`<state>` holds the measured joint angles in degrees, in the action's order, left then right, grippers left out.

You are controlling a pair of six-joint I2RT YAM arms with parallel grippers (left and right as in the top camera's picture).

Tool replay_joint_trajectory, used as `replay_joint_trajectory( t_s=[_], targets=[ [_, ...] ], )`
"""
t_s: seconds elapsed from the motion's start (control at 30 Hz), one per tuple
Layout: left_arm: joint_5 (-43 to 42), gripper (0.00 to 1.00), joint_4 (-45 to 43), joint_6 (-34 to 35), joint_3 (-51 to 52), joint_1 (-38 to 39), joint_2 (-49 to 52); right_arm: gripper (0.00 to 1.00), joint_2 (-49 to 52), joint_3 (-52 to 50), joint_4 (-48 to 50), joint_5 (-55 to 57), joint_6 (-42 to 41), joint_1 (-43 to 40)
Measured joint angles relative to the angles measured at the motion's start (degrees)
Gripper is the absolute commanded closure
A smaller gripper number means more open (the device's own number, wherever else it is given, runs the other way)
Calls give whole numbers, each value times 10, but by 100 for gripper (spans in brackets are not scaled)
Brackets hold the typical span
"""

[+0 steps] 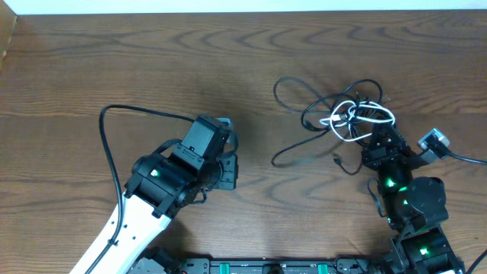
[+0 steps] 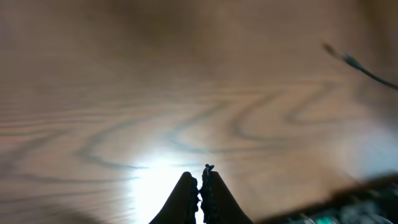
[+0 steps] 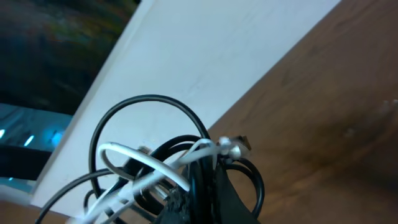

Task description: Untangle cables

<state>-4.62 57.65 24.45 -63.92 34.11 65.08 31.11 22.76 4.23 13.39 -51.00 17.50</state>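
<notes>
The wooden counter (image 1: 114,68) takes up nearly the whole overhead view, and most of it is bare. That leaves room to draw strands out and lay them apart.

The left arm (image 1: 152,179) reaches in from the lower left to near the middle, well apart from the tangle. Its end effector (image 2: 200,180) is clenched on nothing, the two fingers pressed together over plain wood grain. I judge it to be on the move, close enough to come across and take a second strand once one is offered.

The right arm (image 1: 415,198) comes up from the lower right corner to the near edge of the cables (image 1: 335,103), which hang bunched in the air over the right half of the counter, toward the far side. Black loops fan out to the left and back, and one loose black tail (image 1: 285,156) trails toward the centre.

The right end effector (image 3: 202,163) is clenched on the bunch. In the right wrist view, black loops arch above and around the fingers, and the white cable (image 1: 348,116) crosses right at the tips. I cannot tell which strand is actually pinched. Gripping at the knot's edge probably lets the arm hold up the mass so that loose loops fall free.

The white cable's small plug (image 3: 235,147) sits just beside the fingertips. It could snag on a black loop if pulled through.
</notes>
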Motion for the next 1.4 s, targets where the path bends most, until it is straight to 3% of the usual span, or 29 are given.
replay_joint_trajectory(
  t_s=[0.03,0.1,0.17,0.23,0.27,0.4,0.63,0.87,1.13,1.4],
  targets=[
    [17,91,0,6,0,0,0,99,0,0,3,-1,0,0],
    [56,77,0,25,0,0,0,99,0,0,8,-1,2,0],
    [94,60,0,62,0,0,4,99,0,0,10,-5,2,0],
    [118,33,-2,104,0,0,13,99,0,0,8,-19,2,0],
    [126,28,-6,127,0,0,20,99,0,0,5,-29,2,0],
    [106,28,-49,186,0,-1,61,99,0,0,-28,-87,33,0],
    [-119,28,-160,50,0,1,136,99,0,0,-127,-214,160,0],
    [-191,28,-219,4,1,0,151,99,0,0,-221,-252,255,0],
    [-279,27,-340,-5,1,0,151,99,19,0,-245,-266,290,0],
    [-321,27,-282,-66,1,0,151,99,48,0,-207,-303,295,0]
  ],
)
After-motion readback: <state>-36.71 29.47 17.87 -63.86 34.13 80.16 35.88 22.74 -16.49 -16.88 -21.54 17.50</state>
